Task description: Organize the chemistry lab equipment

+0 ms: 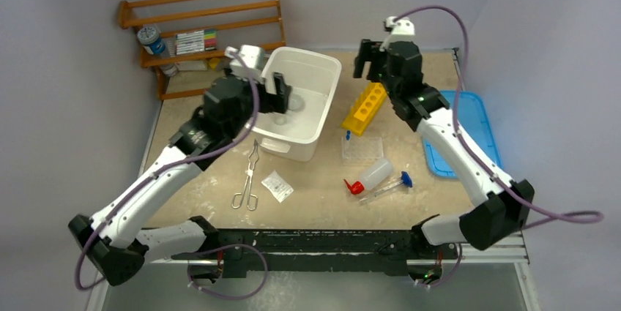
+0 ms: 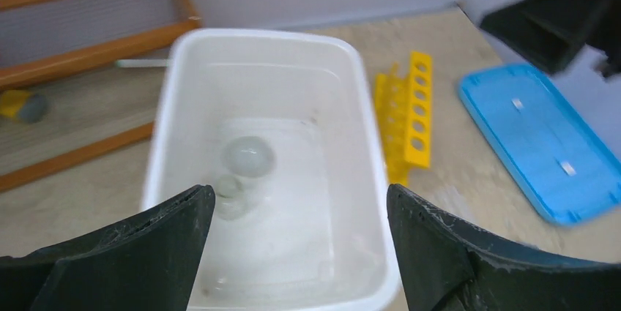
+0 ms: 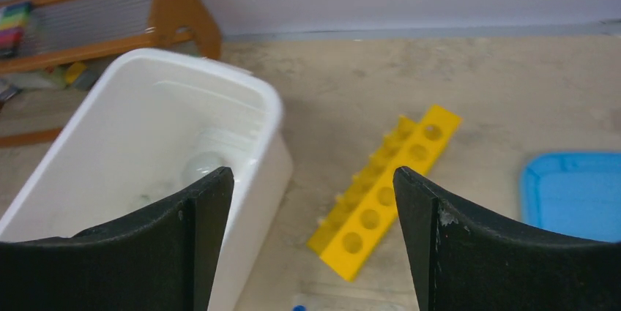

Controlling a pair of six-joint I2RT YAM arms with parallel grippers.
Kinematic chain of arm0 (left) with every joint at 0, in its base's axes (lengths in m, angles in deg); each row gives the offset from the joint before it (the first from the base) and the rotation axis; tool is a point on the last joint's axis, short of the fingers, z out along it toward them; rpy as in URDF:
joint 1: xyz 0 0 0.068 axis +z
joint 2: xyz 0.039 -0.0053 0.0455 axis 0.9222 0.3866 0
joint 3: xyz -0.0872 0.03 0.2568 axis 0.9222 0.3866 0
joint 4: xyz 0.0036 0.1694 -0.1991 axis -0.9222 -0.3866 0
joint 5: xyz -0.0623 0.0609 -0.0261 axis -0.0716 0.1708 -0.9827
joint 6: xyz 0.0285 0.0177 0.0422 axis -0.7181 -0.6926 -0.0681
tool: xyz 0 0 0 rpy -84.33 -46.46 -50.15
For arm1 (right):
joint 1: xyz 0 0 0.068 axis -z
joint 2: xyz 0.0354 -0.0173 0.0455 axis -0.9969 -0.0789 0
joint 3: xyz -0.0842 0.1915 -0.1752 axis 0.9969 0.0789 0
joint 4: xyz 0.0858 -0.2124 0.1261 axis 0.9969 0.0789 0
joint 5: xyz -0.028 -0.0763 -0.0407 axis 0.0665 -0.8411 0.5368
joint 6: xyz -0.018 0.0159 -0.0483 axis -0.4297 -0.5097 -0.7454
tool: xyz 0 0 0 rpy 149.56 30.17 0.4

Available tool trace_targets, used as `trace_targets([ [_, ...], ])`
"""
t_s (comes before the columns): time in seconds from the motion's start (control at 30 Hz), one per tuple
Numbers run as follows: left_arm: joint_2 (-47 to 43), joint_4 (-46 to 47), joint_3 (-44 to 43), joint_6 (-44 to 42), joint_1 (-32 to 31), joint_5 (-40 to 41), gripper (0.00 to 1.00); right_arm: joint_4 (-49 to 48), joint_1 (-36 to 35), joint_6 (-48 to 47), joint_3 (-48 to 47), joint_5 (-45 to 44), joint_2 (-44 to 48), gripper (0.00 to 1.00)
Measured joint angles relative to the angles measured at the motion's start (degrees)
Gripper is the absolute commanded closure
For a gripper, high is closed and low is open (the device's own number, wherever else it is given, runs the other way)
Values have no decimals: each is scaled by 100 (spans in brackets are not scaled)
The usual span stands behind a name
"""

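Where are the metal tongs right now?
In the top view, the metal tongs lie flat on the table left of centre, just in front of the white tub, with a small packet to their right.

The left hand (image 2: 300,194) hangs over a white tub (image 2: 368,117), fingers spread wide with nothing between them. A round clear glass piece (image 2: 249,156) lies inside the tub. To its right, a yellow rack (image 2: 410,117) and a blue lid (image 2: 538,143) rest on the tabletop (image 2: 469,47).

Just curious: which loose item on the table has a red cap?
The translucent plastic squeeze bottle, lying on its side; the thin clear tube beside it ends in blue instead.
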Motion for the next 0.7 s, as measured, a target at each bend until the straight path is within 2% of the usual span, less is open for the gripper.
trace_targets([
  [0.17,951,79,-372,-358,-2026,793,11,42,645,234,647,-162,723,14],
  [0.27,1609,138,-503,-540,-2774,894,11,103,721,271,785,-260,1021,8],
  [0.4,2382,177,-581,-726,-3108,693,11,208,782,273,977,-393,1390,2],
  [0.7,3298,413,-640,-881,-3117,136,17,472,1069,208,1388,-713,1792,0],
])
